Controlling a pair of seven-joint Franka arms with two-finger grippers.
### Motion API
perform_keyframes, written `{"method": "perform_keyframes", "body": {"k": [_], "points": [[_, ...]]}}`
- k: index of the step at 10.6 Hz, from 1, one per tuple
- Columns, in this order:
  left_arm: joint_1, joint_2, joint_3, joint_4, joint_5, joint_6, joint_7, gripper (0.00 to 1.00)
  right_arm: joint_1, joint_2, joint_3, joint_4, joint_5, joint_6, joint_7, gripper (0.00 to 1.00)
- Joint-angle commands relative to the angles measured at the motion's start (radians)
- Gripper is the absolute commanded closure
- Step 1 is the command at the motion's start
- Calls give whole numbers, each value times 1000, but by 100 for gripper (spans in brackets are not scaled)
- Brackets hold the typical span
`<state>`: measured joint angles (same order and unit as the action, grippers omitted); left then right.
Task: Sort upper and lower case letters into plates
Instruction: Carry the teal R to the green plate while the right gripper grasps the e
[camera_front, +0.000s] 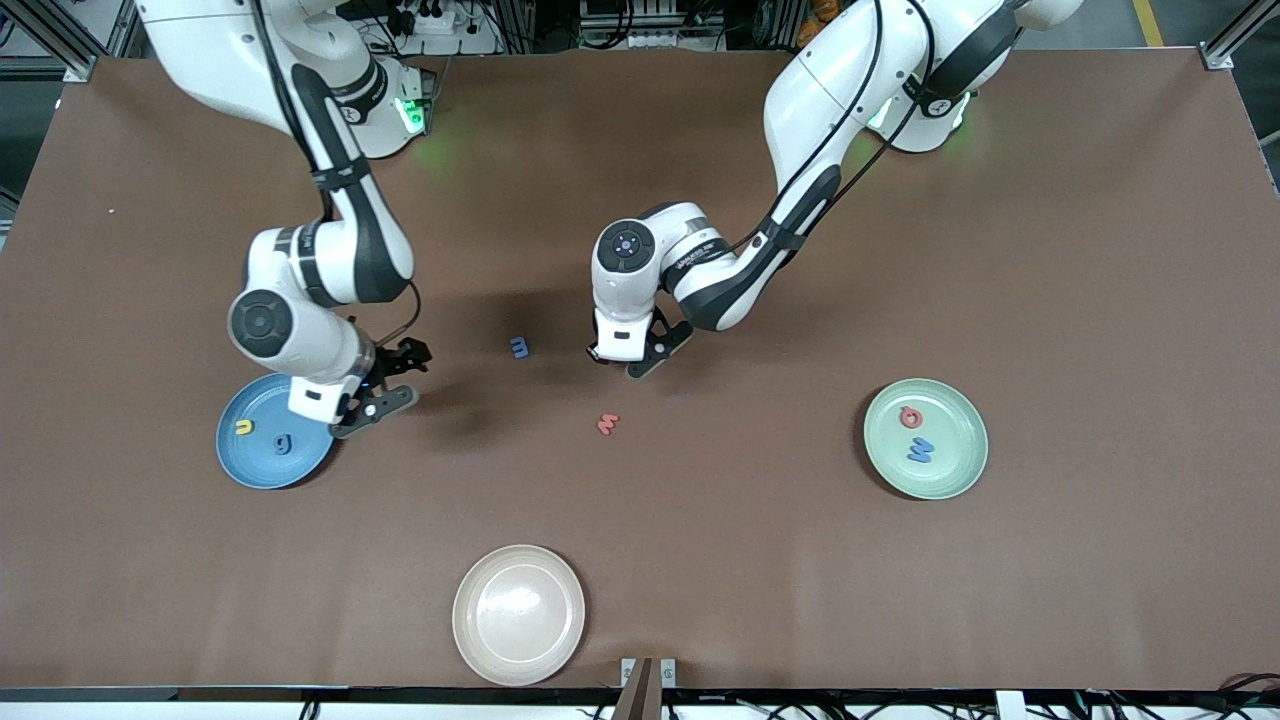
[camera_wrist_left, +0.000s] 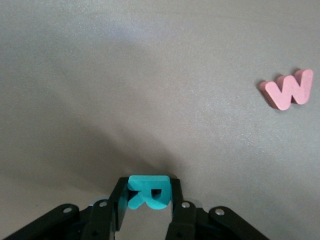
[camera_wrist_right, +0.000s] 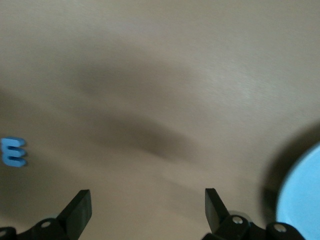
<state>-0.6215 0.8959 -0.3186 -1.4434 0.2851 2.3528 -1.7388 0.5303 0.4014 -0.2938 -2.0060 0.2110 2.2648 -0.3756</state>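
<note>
Gripping the teal R (camera_wrist_left: 148, 192) at mid-table, left gripper (camera_wrist_left: 147, 200) has jaws clamped on it; mint green plate (camera_front: 965, 478) lies toward the left arm's end. Right gripper (camera_wrist_right: 147, 207) hangs released beside the blue plate (camera_front: 240, 460).

Brown matte table (camera_front: 700, 560), light blue plate (camera_front: 250, 465) showing a yellow u (camera_front: 244, 427) and a blue g (camera_front: 284, 442), mint green plate (camera_front: 960, 470) showing a red Q (camera_front: 911, 416) and a blue N (camera_front: 922, 451), cream plate (camera_front: 519, 615), blue m (camera_front: 519, 347), pinkish-red w (camera_front: 607, 424), teal R (camera_wrist_left: 148, 192), white-and-black arms.
</note>
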Motion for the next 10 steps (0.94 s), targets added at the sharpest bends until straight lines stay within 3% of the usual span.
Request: {"method": "perform_keyframes", "body": {"k": [1, 4, 7, 10], "points": [[12, -17, 9, 1, 5, 5, -4, 100, 49, -30, -5, -31, 11, 21, 55, 0], [63, -92, 7, -5, 6, -39, 10, 100, 135, -27, -5, -37, 11, 41, 203, 0], [144, -170, -2, -12, 6, -140, 129, 100, 235, -16, -5, -66, 11, 111, 370, 0], [239, -267, -3, -78, -7, -208, 279, 100, 276, 7, -4, -92, 11, 173, 414, 0]]}}
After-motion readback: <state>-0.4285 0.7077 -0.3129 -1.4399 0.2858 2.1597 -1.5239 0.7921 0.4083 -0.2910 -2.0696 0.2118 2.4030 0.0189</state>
